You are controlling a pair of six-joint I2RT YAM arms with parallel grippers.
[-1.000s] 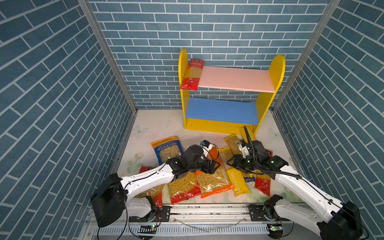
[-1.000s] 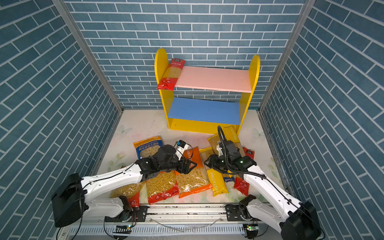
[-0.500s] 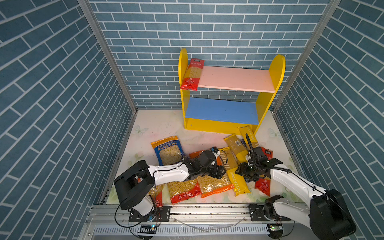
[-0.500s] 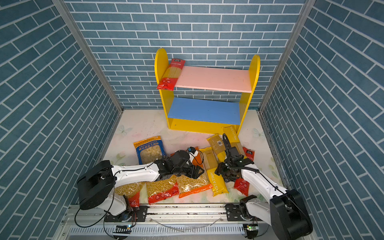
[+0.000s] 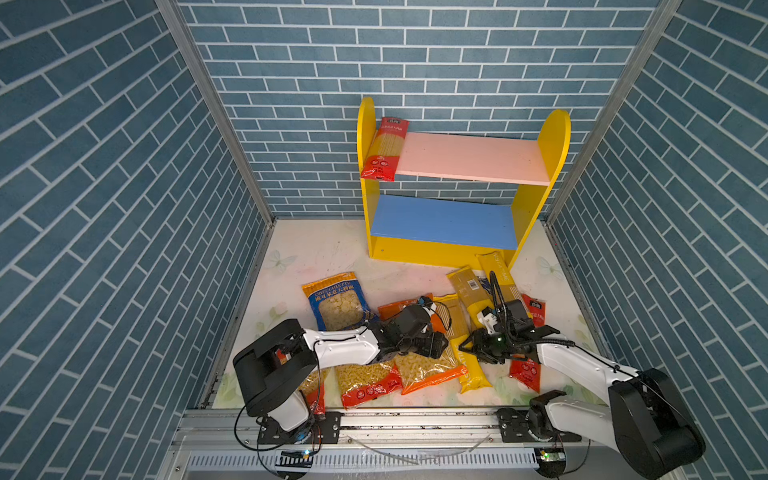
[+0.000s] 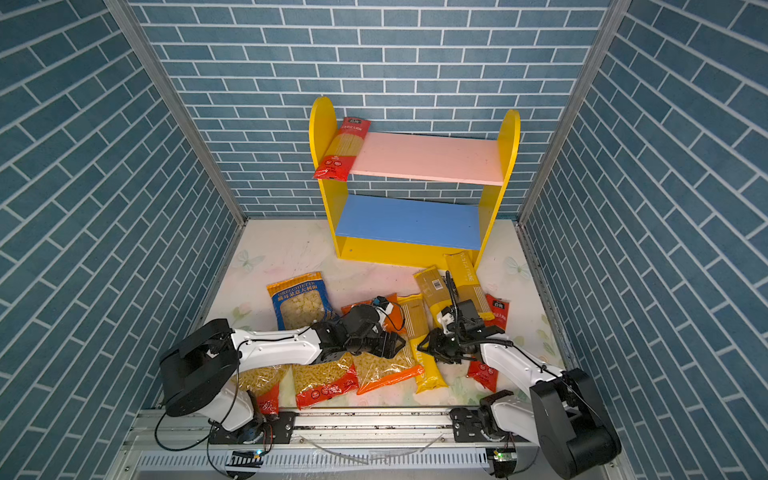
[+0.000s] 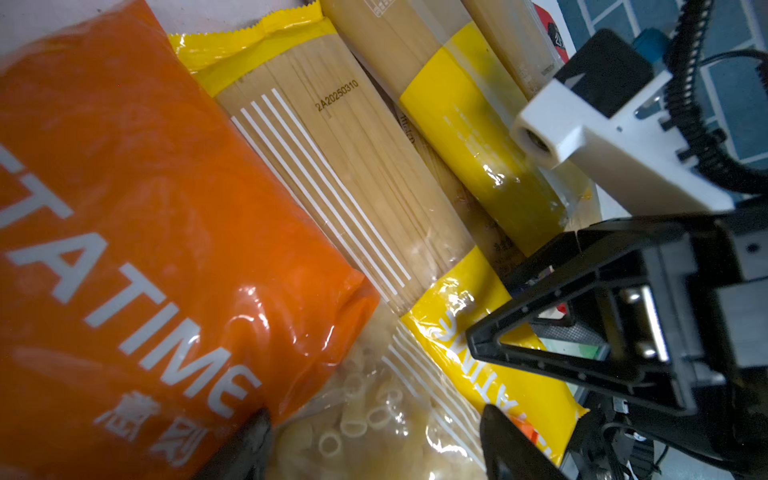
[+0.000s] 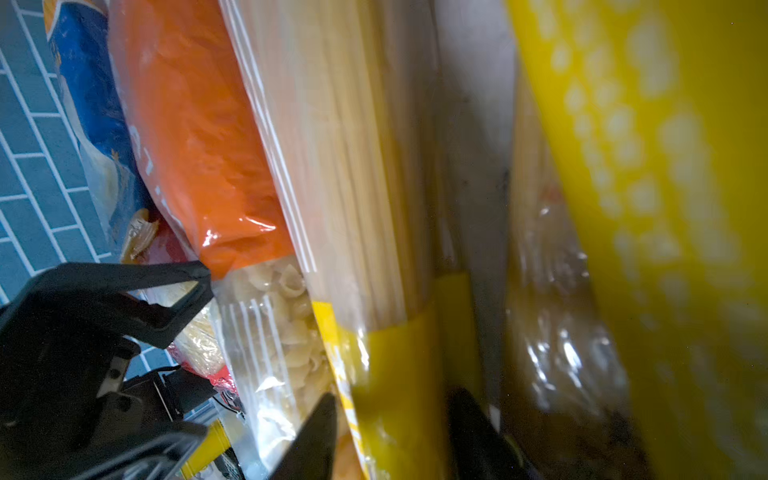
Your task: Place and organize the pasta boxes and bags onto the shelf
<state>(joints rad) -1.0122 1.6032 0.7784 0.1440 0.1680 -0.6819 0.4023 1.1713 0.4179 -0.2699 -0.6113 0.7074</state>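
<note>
1. Pasta in a long, glossy yellow spaghetti pack (image 5: 473,374) lies lengthwise in the heap on the floor, well in front of the shelf.
2. The right gripper (image 8: 395,436) straddles this pack's yellow band. One black finger (image 8: 320,432) sits close against each side, but I cannot tell whether they actually pinch it.
3. A wide orange short-pasta bag (image 7: 124,208) touches the pack on the left, its edge overlapping the spaghetti.
4. The left gripper (image 7: 374,449) hangs over the bag's clear window of tube pasta, its fingers (image 7: 507,449) spread wide.
5. In both top views the two grippers face each other across the yellow pack.
6. A blue short-pasta bag (image 5: 336,301) lies farther left. A red short-pasta bag (image 5: 368,380) lies at the front edge, and two more tan-and-yellow spaghetti packs (image 5: 467,286) reach towards the shelf base.
7. The small two-tier wooden shelf (image 5: 552,137) has yellow round-topped side panels and stands against the back wall.
8. Its pink upper board (image 5: 469,158) carries a long red spaghetti pack (image 5: 384,149) at the left end, overhanging the front edge.
9. The blue lower board (image 5: 440,222) sits beneath.
10. A pale floral floor (image 5: 324,253) and blue brick-pattern walls (image 5: 124,208) enclose everything.
</note>
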